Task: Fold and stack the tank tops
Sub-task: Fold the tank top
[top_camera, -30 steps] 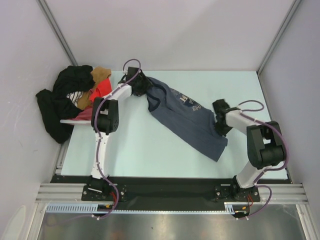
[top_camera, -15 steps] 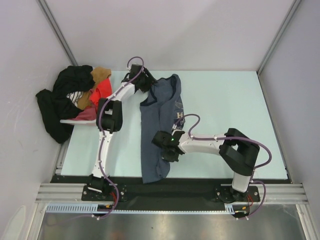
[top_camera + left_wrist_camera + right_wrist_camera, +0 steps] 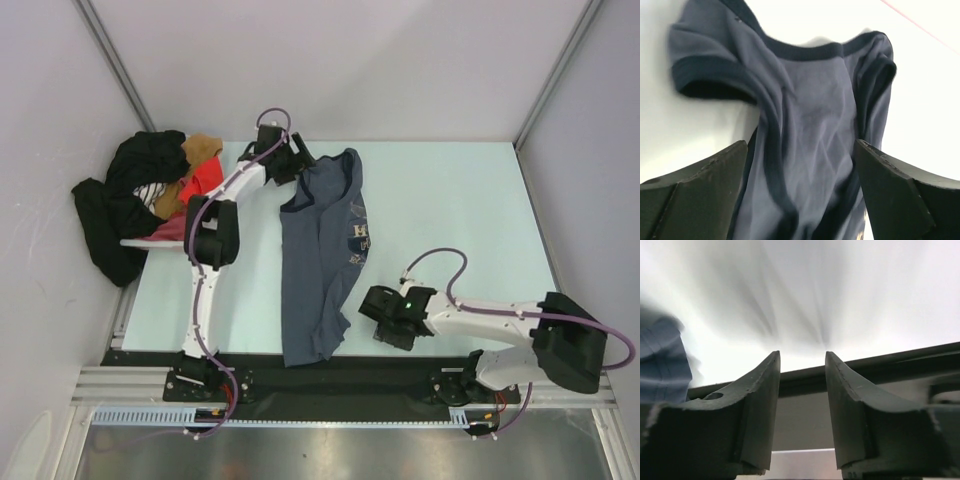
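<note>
The slate blue-grey tank top lies lengthwise on the table, neck at the far end and hem at the front edge, with its pale chest print showing on the right side. My left gripper is at the top's far left shoulder. In the left wrist view it stands wide open, with the top's cloth lying between the fingers. My right gripper is open and empty just right of the hem; in the right wrist view it faces the table's front rail. A dull maroon patch shows low in the clothes pile.
A pile of black clothes, a tan piece and a bright orange-red garment sits at the far left, spilling off the pale mat. The black front rail runs along the near edge.
The right gripper swung the hem from the right to the front, let it go and moved right. The top now lies lengthwise. The left gripper stayed near the shoulder.
</note>
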Motion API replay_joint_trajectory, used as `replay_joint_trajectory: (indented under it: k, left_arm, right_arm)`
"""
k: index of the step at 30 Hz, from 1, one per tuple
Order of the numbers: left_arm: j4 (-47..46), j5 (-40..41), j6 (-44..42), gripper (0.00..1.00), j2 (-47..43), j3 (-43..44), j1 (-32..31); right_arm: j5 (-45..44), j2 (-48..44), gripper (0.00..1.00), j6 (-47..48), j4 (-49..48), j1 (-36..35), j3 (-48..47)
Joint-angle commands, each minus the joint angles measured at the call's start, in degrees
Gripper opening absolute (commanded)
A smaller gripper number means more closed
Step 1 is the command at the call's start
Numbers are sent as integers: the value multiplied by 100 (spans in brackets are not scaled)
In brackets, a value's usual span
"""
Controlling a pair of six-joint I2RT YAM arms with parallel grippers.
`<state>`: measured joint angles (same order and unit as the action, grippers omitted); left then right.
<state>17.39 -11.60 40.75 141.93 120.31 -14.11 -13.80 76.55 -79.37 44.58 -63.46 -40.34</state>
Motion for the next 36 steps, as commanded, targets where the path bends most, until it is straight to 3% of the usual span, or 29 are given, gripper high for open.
replay_joint_trajectory:
  k: [1,5,7,11,17,20,22,23,24,25,26,28,30,32,36]
  left_arm:
    - [203,376,-611,94,-1096,-253,40]
    - [248,720,-910,98,-1974,-1104,101]
    - [212,860,-1060,98,-2589,-1735,119]
    - [107,730,-1236,98,-3618,-3011,145]
    - [-717,124,-1035,97,-4796,-5357,137]
    - [-1395,-237,-885,96,-5113,-6325,136]
    - [-1694,-291,-893,96,-5140,-6722,136]
    - [-1712,-273,-894,96,-5079,-6783,136]
    - [-1721,-282,-911,96,-5009,-6836,136]
    - [-1895,-299,-937,95,-4930,-6828,136]
    - [-1940,-308,-955,95,-4755,-6811,136]
    - [-2020,-413,-964,92,-4596,-6758,136]
    - [-2108,-414,-964,89,-4394,-6714,136]
    - [-2134,-449,-973,82,-4244,-6653,137]
    - [-2055,-519,-929,78,-3849,-6284,136]
  right_arm:
    - [-957,-483,44,324,535,158,-167]
    - [-1072,-747,41,2159,-439,904,-439]
    - [-494,-704,38,3289,-1177,1839,-676]
    - [569,-379,38,4479,-2188,3151,-1097]
    - [2115,1112,52,5071,-2988,4323,-2074]
    - [2381,1747,55,5098,-3060,4491,-2575]
    - [2417,2292,65,5037,-2964,4553,-2979]
    - [2391,2442,86,5063,-3042,4536,-3084]
    - [2278,2783,94,5046,-3008,4492,-3329]
    - [2181,2951,95,5063,-3008,4448,-3488]
    - [2206,3118,91,5072,-2981,4456,-3629]
    - [2416,3541,65,5037,-3130,4518,-3831]
    - [2698,3856,50,4976,-3306,4553,-3955]
    - [2742,4060,50,4975,-3219,4562,-4245]
    - [2813,4455,52,5002,-3122,4544,-4666]
